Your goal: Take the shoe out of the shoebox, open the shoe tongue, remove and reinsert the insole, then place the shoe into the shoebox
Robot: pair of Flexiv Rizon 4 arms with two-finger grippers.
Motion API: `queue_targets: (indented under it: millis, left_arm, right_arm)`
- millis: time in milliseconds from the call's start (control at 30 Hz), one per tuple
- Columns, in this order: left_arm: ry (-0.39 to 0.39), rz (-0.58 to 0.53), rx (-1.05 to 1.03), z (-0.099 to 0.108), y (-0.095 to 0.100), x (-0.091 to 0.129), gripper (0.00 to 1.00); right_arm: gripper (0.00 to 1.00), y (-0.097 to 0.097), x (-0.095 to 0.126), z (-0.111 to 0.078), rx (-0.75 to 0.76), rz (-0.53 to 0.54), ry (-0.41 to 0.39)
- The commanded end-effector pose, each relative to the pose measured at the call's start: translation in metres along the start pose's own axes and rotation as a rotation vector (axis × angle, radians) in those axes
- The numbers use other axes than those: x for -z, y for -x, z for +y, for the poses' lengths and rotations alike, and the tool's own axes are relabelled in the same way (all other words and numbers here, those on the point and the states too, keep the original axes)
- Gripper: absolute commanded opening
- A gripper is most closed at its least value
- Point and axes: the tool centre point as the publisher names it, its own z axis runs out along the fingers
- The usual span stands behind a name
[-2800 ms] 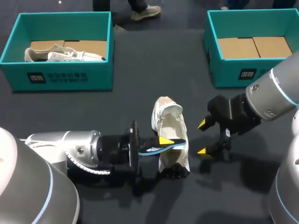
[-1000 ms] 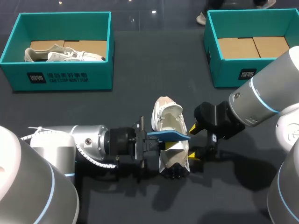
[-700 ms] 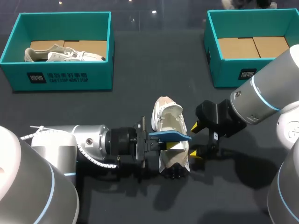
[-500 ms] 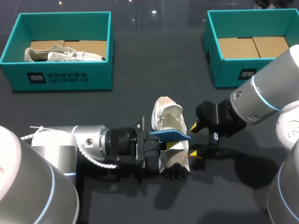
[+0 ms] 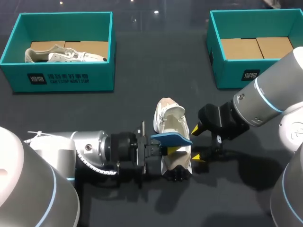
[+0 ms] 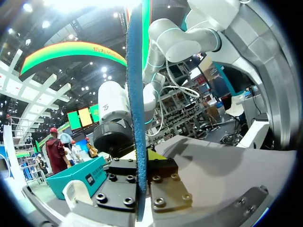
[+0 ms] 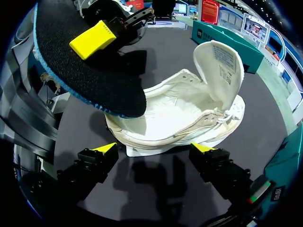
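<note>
A white shoe [image 5: 174,163] lies on the dark table with its tongue [image 5: 165,109] folded up and its mouth wide. My left gripper [image 5: 168,150] is shut on a blue insole [image 5: 171,138], holding it on edge above the shoe's opening. In the left wrist view the insole [image 6: 136,109] stands edge-on between the fingers. My right gripper [image 5: 198,143] is open at the shoe's right side. In the right wrist view the right gripper [image 7: 155,149] straddles the shoe's side [image 7: 189,118], and the insole's dark underside [image 7: 80,75] hangs over the heel.
A teal shoebox [image 5: 61,78] at the back left holds another pale shoe [image 5: 61,54]. A second teal shoebox [image 5: 236,75] at the back right shows only its cardboard bottom. Bare dark table lies between the boxes and the shoe.
My right gripper has come in from the right to the shoe's side. My left gripper has slightly turned the insole above the shoe's opening. In the last second little has moved.
</note>
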Motion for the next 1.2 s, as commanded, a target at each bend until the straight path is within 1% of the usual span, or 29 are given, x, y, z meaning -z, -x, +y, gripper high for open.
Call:
queue_targets:
  millis: [33,367,833,1067,1200]
  left_arm:
    - [0.001,-0.004,0.003,0.005,0.002,-0.007,0.0]
    - [0.017,-0.018,0.031,0.017,0.005,-0.013,0.0]
    - [0.038,-0.037,0.047,0.028,0.008,-0.005,0.0]
    - [0.008,-0.028,0.021,0.035,0.01,-0.002,0.0]
    - [0.005,-0.03,0.02,0.041,0.012,-0.002,0.0]
  right_arm:
    - [1.0,-0.001,-0.001,0.0,0.0,-0.003,-0.001]
    - [1.0,-0.001,-0.001,0.0,0.0,-0.003,-0.001]
    - [1.0,-0.001,-0.001,0.0,0.0,-0.003,-0.001]
    - [1.0,-0.001,-0.001,0.0,0.0,-0.003,-0.001]
    - [1.0,-0.001,-0.001,0.0,0.0,-0.003,-0.001]
